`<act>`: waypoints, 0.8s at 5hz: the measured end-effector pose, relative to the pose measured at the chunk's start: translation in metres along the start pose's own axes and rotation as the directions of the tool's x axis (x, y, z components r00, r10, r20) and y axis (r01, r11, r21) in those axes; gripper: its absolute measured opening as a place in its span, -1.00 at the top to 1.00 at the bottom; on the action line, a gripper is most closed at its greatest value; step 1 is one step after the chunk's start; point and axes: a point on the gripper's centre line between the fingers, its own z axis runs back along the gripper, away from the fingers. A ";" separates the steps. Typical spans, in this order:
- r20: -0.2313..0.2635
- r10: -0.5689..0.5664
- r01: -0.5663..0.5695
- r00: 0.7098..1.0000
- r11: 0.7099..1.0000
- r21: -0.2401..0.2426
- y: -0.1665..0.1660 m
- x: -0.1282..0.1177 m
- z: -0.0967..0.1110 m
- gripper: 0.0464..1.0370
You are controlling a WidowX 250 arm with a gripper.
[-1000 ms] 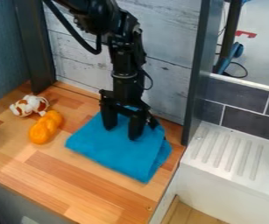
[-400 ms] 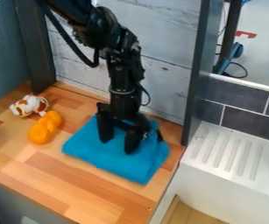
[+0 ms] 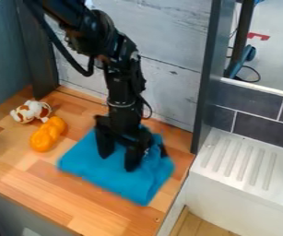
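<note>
Camera view: one gripper (image 3: pixel 117 162), two fingers parted, on one folded blue cloth (image 3: pixel 98 169), near one orange gourd-shaped toy (image 3: pixel 47 135), one brown-and-white plush (image 3: pixel 30 111)

we see a wooden table (image 3: pixel 79 201) before pale plank walls (image 3: pixel 168 87), dark posts, grey tiles (image 3: pixel 259 128) and a white sink (image 3: pixel 230 184).

Black arm bent over, claw (image 3: pixel 118 161) hanging spread.
From where I'm standing, the arm (image 3: pixel 94 30) slants in high above the claw, bends, then drops through a nearly upright wrist (image 3: pixel 124 94) directly over it. Both fingers (image 3: pixel 133 156) point downward, roughly side by side, a clear gap between them; a thick cable (image 3: pixel 58 46) loops well above the claw.
</note>
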 end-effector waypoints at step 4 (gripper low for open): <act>-0.116 0.046 -0.051 0.992 0.998 -0.039 -0.005 -0.051 -0.005 -0.93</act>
